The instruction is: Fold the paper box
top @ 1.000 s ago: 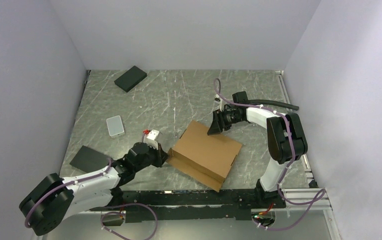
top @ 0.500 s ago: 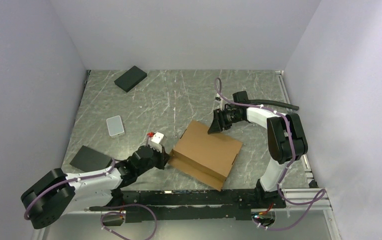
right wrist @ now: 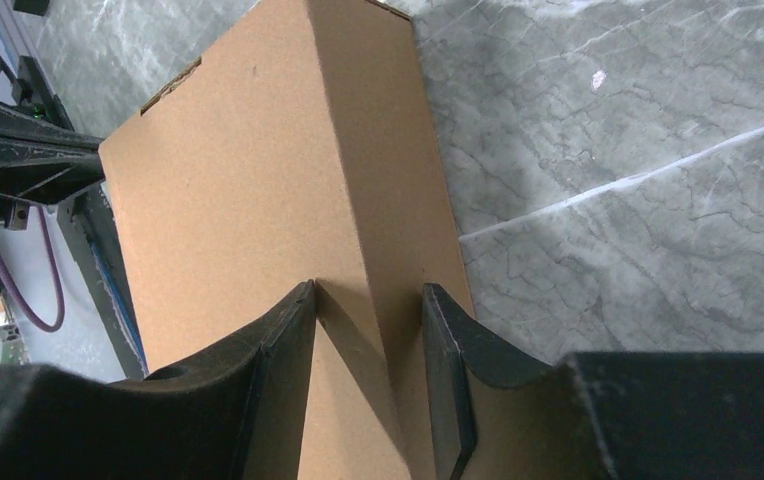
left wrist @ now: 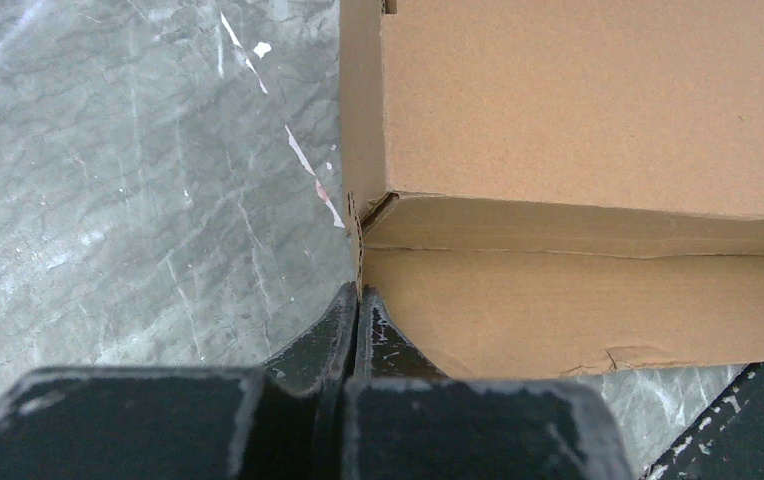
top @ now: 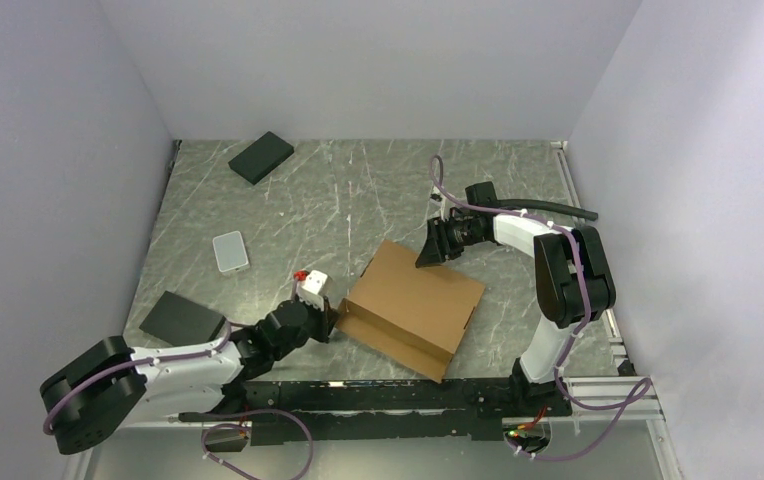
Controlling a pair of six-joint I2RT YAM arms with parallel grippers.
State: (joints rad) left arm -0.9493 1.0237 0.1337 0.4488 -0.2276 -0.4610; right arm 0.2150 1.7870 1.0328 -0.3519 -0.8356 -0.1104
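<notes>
The paper box (top: 413, 305) lies partly folded on the worktop (top: 358, 190), between the two arms and toward the near edge. I judge it light and stiff along its panels, quick to crease at the scores and liable to skid on the worktop. The left fingers (left wrist: 343, 325) are pressed together, their tips at the near-left flap edge. The right fingers (right wrist: 283, 340) straddle the far wall; I cannot tell if they bite. I'd hold by walls and edges, not mid-panel.

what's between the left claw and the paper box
Nothing: in the left wrist view the left claw, shut, touches the paper box at its flap edge.
</notes>
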